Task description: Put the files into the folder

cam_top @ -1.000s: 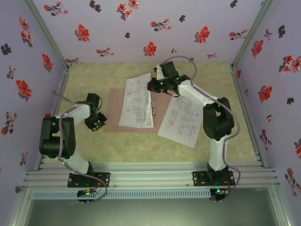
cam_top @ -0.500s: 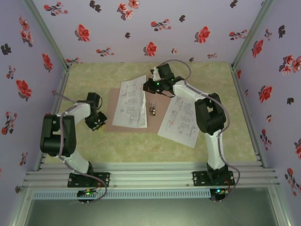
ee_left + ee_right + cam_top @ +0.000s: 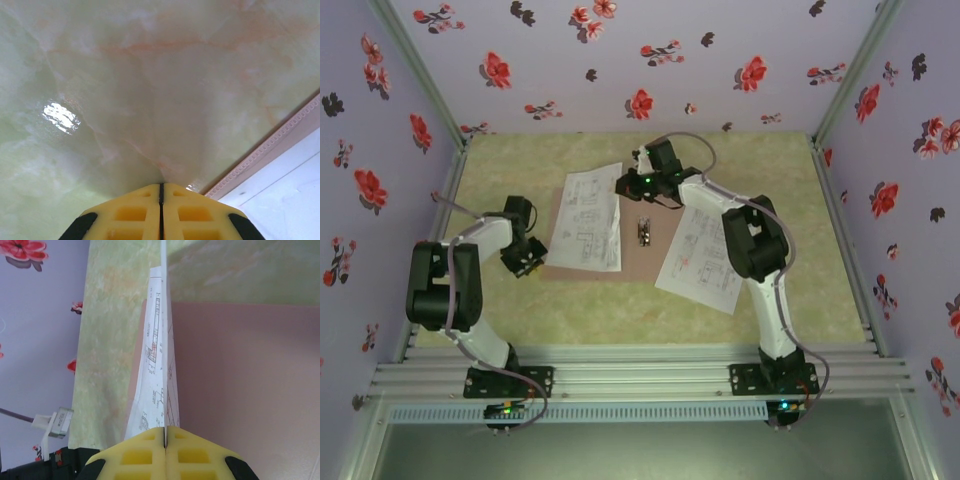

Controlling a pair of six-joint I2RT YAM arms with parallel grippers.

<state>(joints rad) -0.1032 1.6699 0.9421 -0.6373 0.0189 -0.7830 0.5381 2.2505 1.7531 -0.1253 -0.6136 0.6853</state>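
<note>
Our right arm reaches far and left, the right gripper (image 3: 623,184) pinched tight on the far edge of a sheet (image 3: 588,222) draped over the folder (image 3: 638,264). Our left gripper (image 3: 530,262) sits low at the folder's left edge, jaws closed and empty.

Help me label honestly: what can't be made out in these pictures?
- Print on the held sheet: seen nearly edge-on in the right wrist view, too small from above.
- Folder: its left part covered by that sheet, top view.
- Second sheet: far edge under the right arm, top view.
- Clip: too small, top view.
</note>
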